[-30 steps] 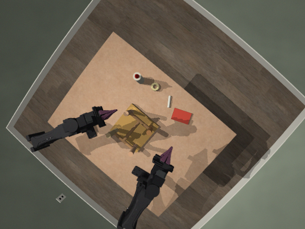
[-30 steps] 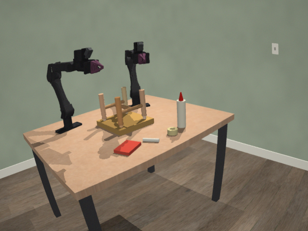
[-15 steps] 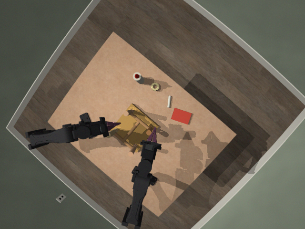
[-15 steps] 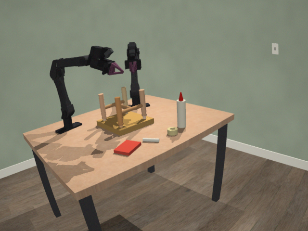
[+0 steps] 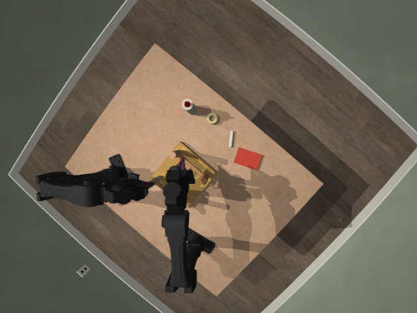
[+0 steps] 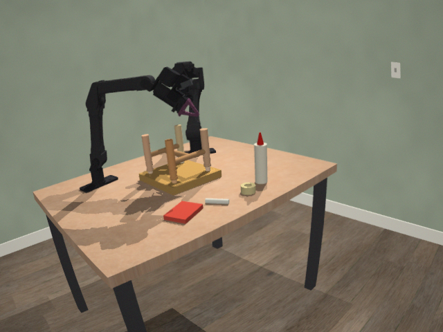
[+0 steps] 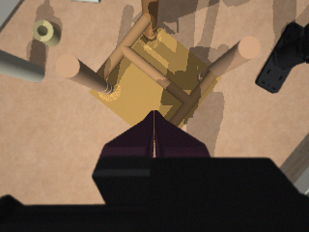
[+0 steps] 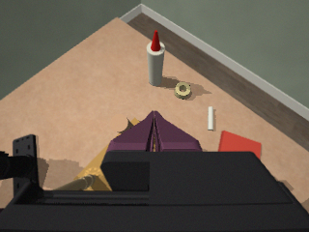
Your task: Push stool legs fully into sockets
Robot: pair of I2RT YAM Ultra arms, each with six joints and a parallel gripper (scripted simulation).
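Tabletop (image 5: 134,111) (image 6: 286,167) (image 7: 39,145) (image 8: 87,97) above brown floorboards (image 5: 235,60) (image 6: 250,286) (image 7: 295,157) (image 8: 198,58), green walls (image 5: 370,50) (image 6: 286,71) (image 8: 241,39) around, left pincer (image 5: 154,184) (image 7: 154,112) clenched, right pincer (image 5: 182,158) (image 6: 196,115) (image 8: 154,112) clenched.

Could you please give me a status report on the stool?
Left claw, right claw shut, empty. Stool inverted, three legs visibly unseated. Right claw overhead.
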